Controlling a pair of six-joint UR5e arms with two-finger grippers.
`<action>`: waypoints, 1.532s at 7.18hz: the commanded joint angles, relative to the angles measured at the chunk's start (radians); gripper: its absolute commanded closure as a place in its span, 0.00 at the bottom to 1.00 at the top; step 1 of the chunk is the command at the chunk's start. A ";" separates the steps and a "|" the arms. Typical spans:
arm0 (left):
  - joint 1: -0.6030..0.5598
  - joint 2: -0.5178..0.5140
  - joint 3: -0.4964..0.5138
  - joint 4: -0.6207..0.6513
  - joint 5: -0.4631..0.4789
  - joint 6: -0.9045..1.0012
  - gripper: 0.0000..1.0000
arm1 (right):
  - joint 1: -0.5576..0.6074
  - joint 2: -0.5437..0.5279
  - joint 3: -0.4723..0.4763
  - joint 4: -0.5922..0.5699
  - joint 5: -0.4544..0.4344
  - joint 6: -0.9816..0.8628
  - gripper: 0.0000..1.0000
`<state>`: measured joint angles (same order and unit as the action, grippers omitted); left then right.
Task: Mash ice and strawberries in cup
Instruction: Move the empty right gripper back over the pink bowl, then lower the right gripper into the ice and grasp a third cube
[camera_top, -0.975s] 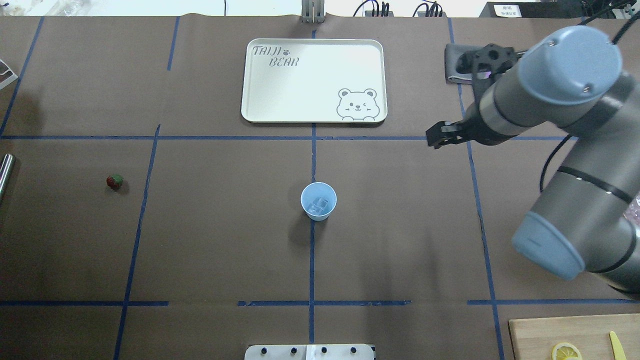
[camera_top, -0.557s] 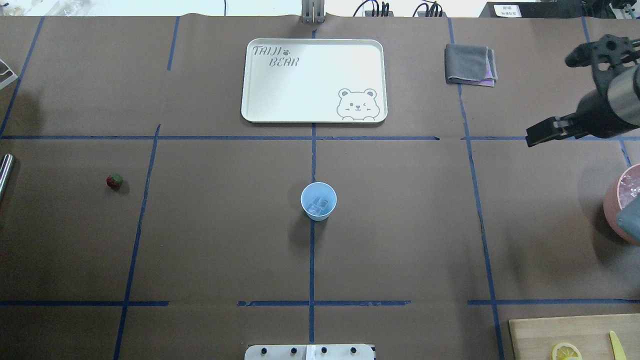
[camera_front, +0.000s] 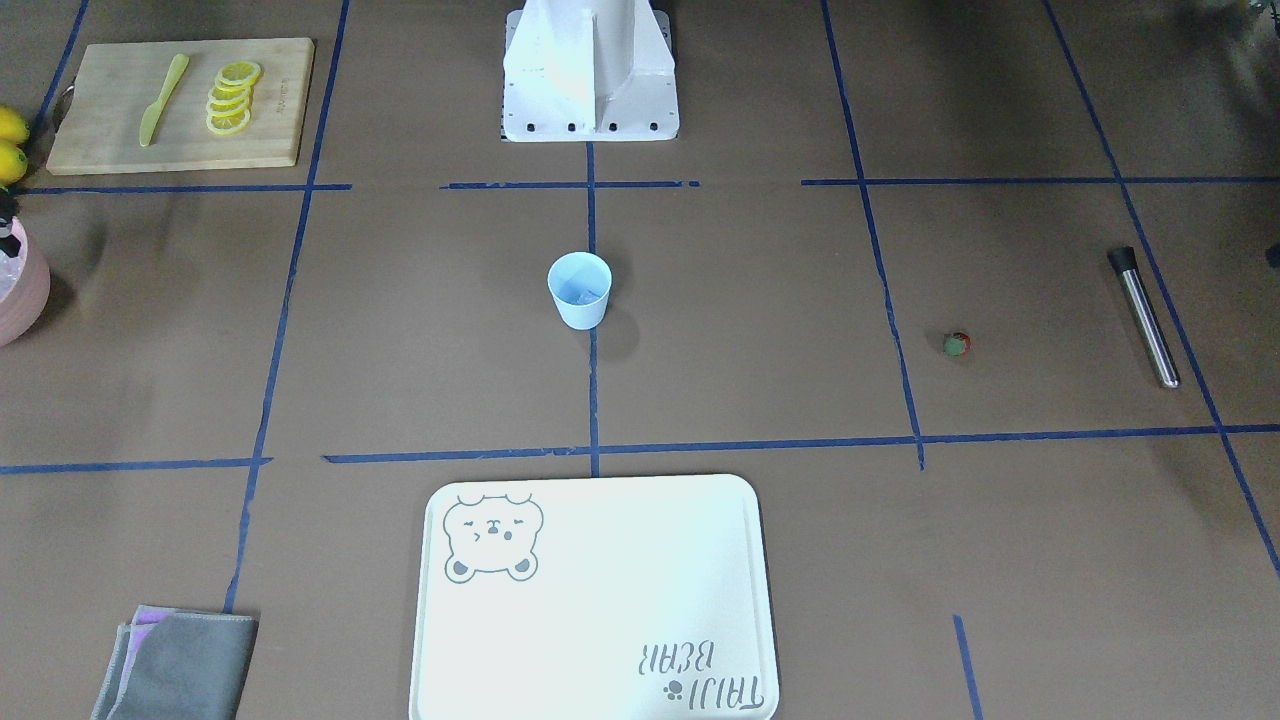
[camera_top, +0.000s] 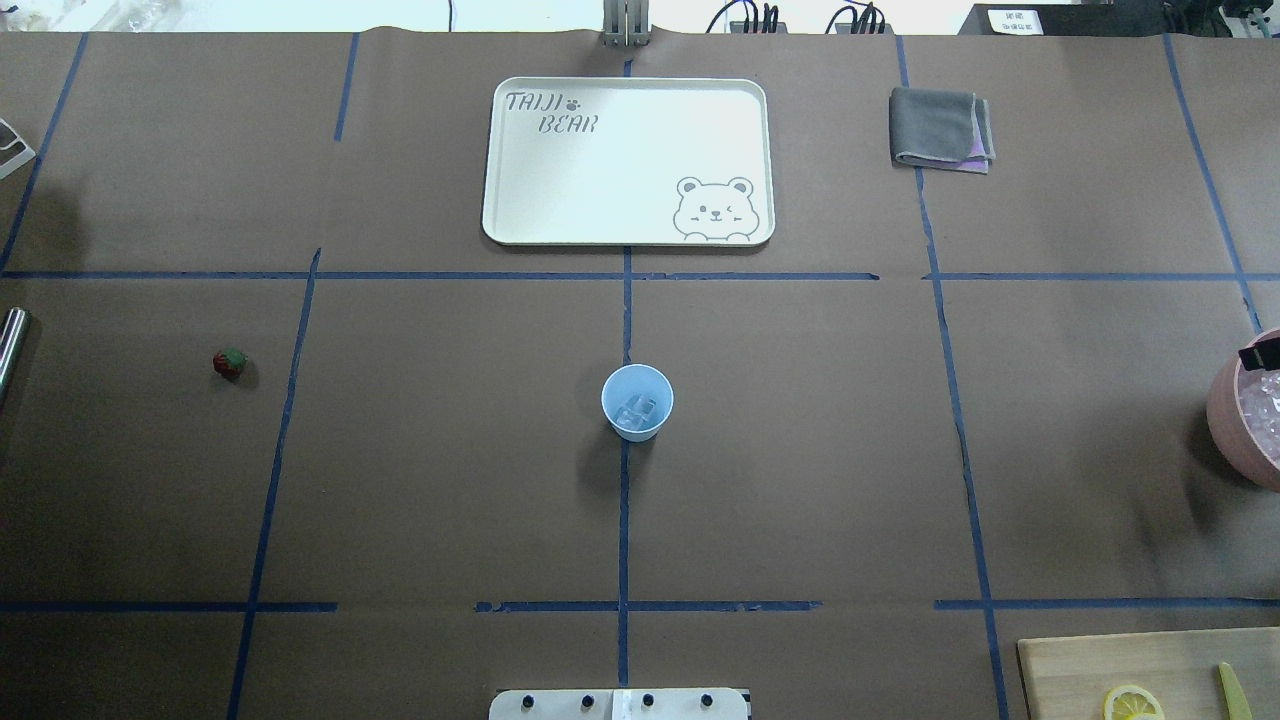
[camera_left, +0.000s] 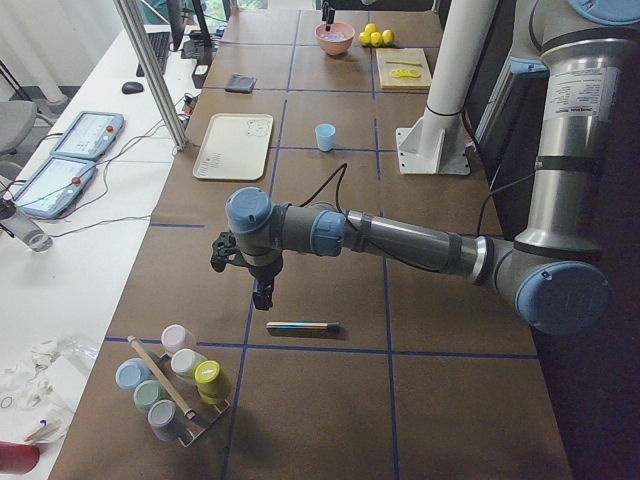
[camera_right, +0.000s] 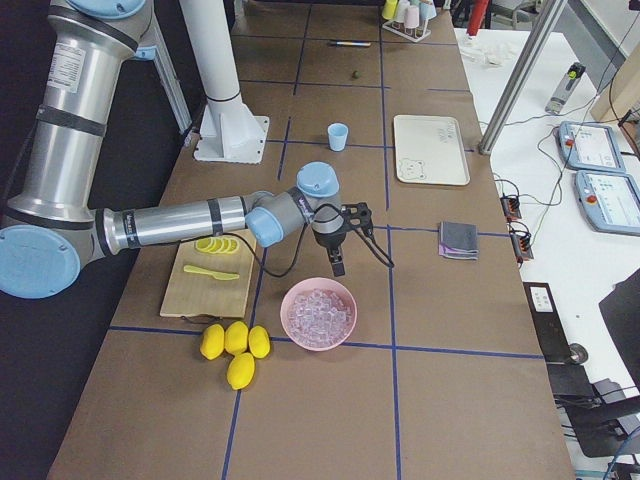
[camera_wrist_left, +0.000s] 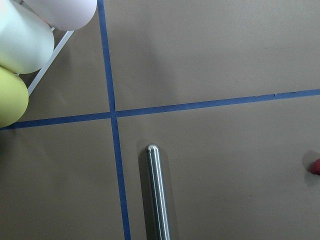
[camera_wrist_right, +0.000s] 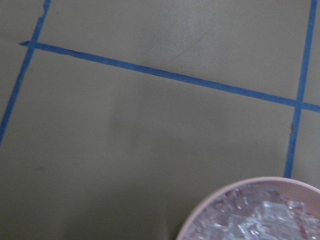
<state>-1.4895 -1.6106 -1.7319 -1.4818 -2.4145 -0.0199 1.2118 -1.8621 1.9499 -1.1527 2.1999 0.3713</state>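
Nearest the robot's base, at its right corner, a pale wooden cutting board (camera_front: 100, 120) carries yellow lemon slices (camera_front: 232, 98), no part of the mashing. One row out, on the centre tape line, the small pale-blue tapered plastic cup (camera_top: 637, 402) stands upright with a few clear, glassy ice cubes (camera_top: 636, 412) in its bottom. The tiny red strawberry with a green top (camera_top: 229, 363) is not in it: it lies on the brown paper well apart from the cup, toward the robot's left. Further left lies a slim steel rod with a dark cap (camera_front: 1143, 317), its long axis running roughly from the robot's side toward the far side. The left gripper (camera_left: 262, 297) hangs above that rod, fingers down, with nothing visibly in them; how wide they stand I cannot tell. Its wrist camera shows a sliver of red at the right edge, so the berry lies sideways off the rod, toward the cup, and the left arm is clearly the nearer one to it. At the opposite end the right gripper (camera_right: 338, 262) hovers at the rim of a round pink bowl (camera_right: 318, 345) heaped with ice; it is empty too, and its opening cannot be judged either. Farthest out sit a cream bear-printed rectangular tray (camera_top: 620, 170) and a folded grey cloth (camera_top: 938, 128).
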 joint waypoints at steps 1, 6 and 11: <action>0.000 -0.002 0.000 0.000 0.000 0.000 0.00 | 0.038 -0.040 -0.077 0.018 0.018 -0.087 0.01; 0.000 -0.005 0.002 0.000 0.000 0.000 0.00 | 0.023 -0.043 -0.140 0.004 0.015 -0.162 0.18; 0.000 -0.003 0.002 0.000 0.000 0.002 0.00 | -0.014 -0.034 -0.175 0.005 0.018 -0.230 0.27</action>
<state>-1.4899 -1.6139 -1.7303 -1.4818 -2.4145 -0.0184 1.2050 -1.8959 1.7755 -1.1468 2.2173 0.1424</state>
